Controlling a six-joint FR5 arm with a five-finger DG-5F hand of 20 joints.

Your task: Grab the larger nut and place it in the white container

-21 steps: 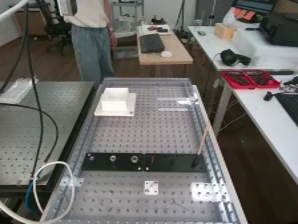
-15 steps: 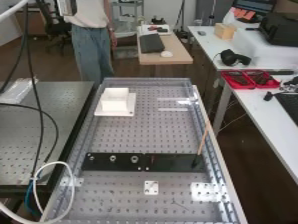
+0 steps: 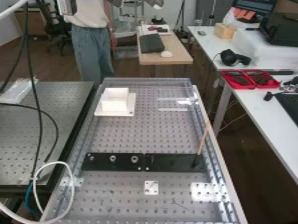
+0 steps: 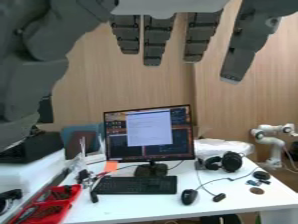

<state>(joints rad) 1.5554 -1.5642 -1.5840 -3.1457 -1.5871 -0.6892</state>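
My hand [image 4: 157, 40] wide open and empty, I should centre over the larger nut [image 3: 113, 158], lower left, avoiding the bearing [image 3: 134, 159].

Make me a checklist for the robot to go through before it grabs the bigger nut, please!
1. Larger nut on the black bar: ok, it's there.
2. White container waiting: ok, it's toward the bench's far end.
3. Hand open: ok, its fingers are straight.
4. Hand right over the nut: not ok, it's away from the bar.
5. Enough finger room between nut and bearing: cannot tell; they stand close together.
6. Container empty inside: cannot tell.
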